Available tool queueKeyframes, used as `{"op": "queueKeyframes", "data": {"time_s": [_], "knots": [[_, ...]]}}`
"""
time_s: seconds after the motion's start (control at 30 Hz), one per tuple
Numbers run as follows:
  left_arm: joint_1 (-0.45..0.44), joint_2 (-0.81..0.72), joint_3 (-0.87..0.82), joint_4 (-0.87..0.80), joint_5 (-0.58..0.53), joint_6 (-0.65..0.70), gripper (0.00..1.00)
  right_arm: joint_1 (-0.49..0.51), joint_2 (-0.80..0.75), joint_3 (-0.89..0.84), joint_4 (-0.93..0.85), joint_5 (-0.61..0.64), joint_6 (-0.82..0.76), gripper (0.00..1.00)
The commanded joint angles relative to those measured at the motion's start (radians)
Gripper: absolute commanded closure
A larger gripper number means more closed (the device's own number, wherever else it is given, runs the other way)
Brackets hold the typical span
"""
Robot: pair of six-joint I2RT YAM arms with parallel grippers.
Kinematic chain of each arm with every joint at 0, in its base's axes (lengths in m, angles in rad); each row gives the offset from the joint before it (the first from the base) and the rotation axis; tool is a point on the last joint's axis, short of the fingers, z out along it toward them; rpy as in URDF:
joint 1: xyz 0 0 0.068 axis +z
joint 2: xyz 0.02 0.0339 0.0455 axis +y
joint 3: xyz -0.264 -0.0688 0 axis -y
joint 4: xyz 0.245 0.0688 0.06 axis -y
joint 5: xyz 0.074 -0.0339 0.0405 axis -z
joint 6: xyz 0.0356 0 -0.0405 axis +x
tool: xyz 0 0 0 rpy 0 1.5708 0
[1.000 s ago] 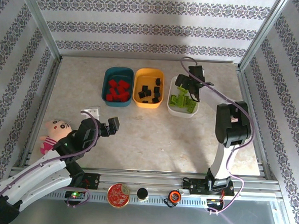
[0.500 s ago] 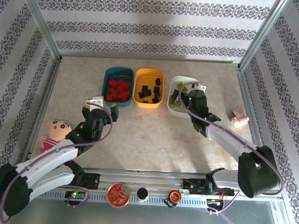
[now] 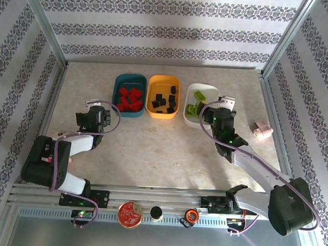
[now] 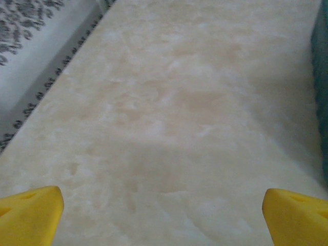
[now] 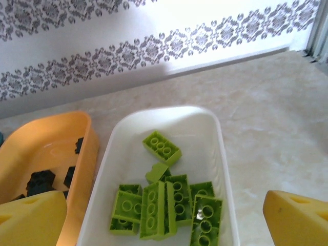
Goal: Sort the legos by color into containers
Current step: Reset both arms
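Three containers stand in a row at the back. The teal tray [image 3: 129, 75] holds red legos [image 3: 129, 98]. The orange tray [image 3: 164, 76] holds black legos [image 3: 164, 102]. The white tray [image 3: 208, 86] holds lime green legos [image 3: 195, 108]. My right gripper [image 3: 216, 112] is at the white tray's near right end, open and empty. In the right wrist view the green legos [image 5: 164, 200] lie piled in the white tray [image 5: 225, 154], beside the orange tray [image 5: 92, 138]. My left gripper [image 3: 96, 114] is open over bare table left of the teal tray [image 4: 322, 77], its yellow fingertips [image 4: 28, 215] far apart.
A pink-and-white roll [image 3: 261, 129] lies near the right rail. A round red patterned disc [image 3: 130, 213] and a black knob [image 3: 156, 213] sit on the front rail. Metal frame posts and patterned walls close in the table on three sides.
The left arm has swung left and folded back, so its gripper is farther left of the teal tray. The right gripper has drawn back from over the white tray towards its near end.
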Motion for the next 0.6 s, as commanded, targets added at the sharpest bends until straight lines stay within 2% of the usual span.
{"op": "queueKeyframes", "data": {"time_s": [0.0,0.03,0.07,0.13,0.2,0.23,0.27,0.33,0.4,0.47,0.57], "knots": [[0.025,0.035,-0.039,0.286,0.147,0.069,0.0,0.009,-0.04,-0.023,0.014,0.083,-0.02,0.02],[0.028,0.06,-0.04,0.293,0.178,0.072,0.0,0.008,-0.049,-0.029,0.016,0.088,-0.025,0.02],[0.033,0.101,-0.063,0.404,0.219,0.096,0.0,0.005,-0.058,-0.034,0.016,0.089,-0.033,0.02],[0.079,0.08,-0.045,0.294,0.323,0.051,0.0,-0.011,-0.074,-0.038,0.007,0.067,-0.049,0.02],[0.108,0.142,-0.099,0.482,0.426,0.065,0.0,-0.033,-0.089,-0.044,0.002,0.034,-0.07,0.02],[0.108,0.149,-0.098,0.481,0.436,0.072,0.0,-0.043,-0.101,-0.054,0.005,0.022,-0.084,0.02],[0.108,0.122,-0.077,0.388,0.437,0.065,0.0,-0.052,-0.111,-0.066,0.015,0.021,-0.093,0.02],[0.108,0.148,-0.095,0.481,0.434,0.071,0.0,-0.076,-0.131,-0.109,0.072,-0.032,-0.14,0.02],[0.108,0.124,-0.095,0.428,0.38,0.049,0.0,-0.101,-0.147,-0.143,0.102,-0.099,-0.203,0.02],[0.104,0.145,-0.128,0.536,0.299,0.03,0.0,-0.119,-0.151,-0.166,0.118,-0.087,-0.242,0.02],[0.104,0.135,-0.14,0.542,0.287,0.021,0.0,-0.159,-0.144,-0.212,0.189,-0.065,-0.333,0.02]]}}
